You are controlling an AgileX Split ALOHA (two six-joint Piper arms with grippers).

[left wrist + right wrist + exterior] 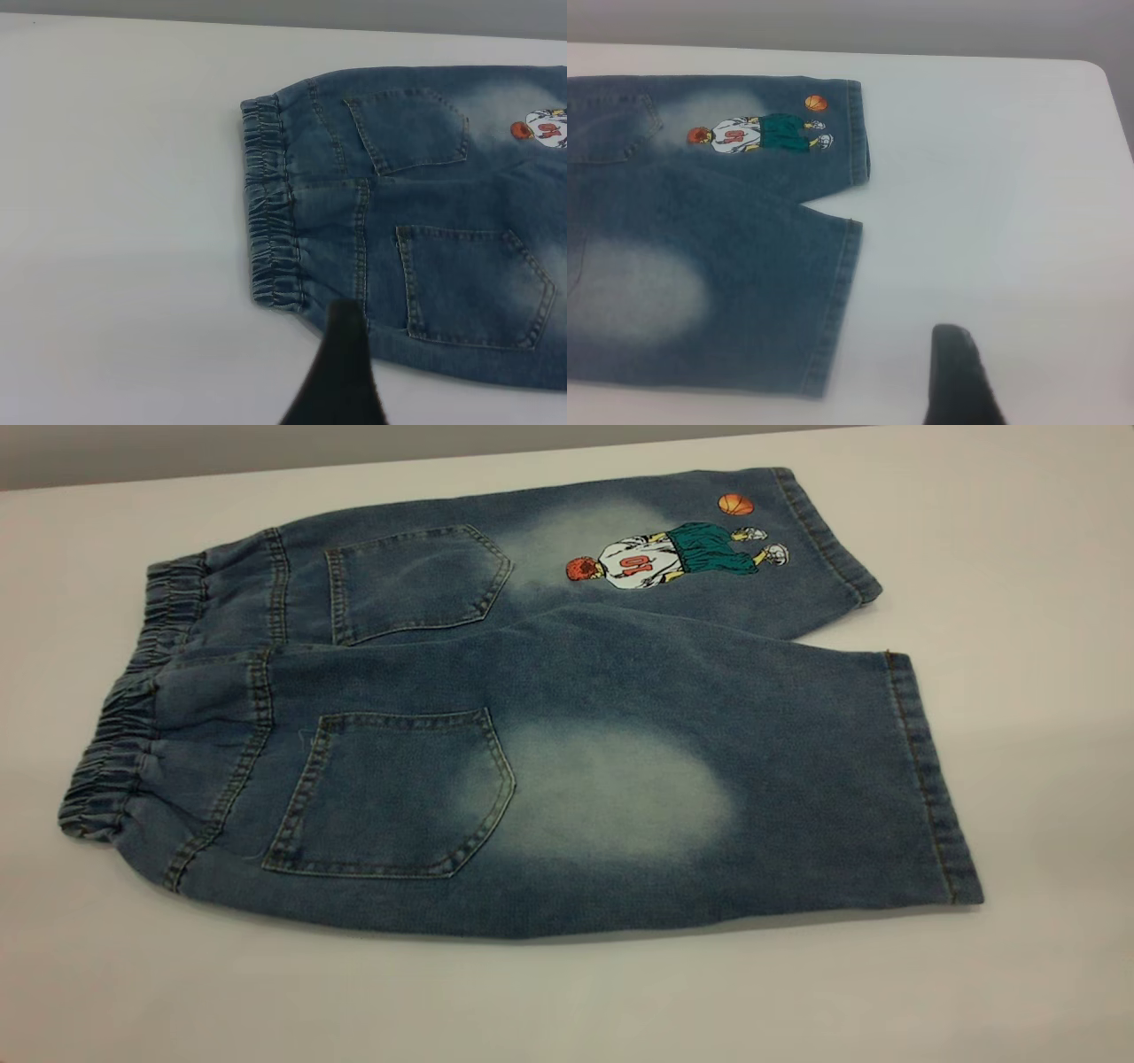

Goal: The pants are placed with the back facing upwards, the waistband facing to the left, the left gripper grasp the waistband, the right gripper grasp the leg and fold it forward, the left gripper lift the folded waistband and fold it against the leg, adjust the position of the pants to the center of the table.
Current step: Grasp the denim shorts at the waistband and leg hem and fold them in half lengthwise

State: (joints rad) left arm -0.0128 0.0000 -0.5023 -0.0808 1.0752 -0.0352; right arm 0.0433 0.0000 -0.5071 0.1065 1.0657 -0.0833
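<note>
On the white table [1019,691], denim pants [567,762] are laid flat, back up, elastic waistband [124,744] at the left and leg hems [930,779] at the right. One dark fingertip of the left gripper [341,372] is seen just beside the waistband, and one of the right gripper [961,381] over bare table near the hems; whether either is open cannot be told. A basketball-player patch [673,556] is carried on the far leg.
</note>
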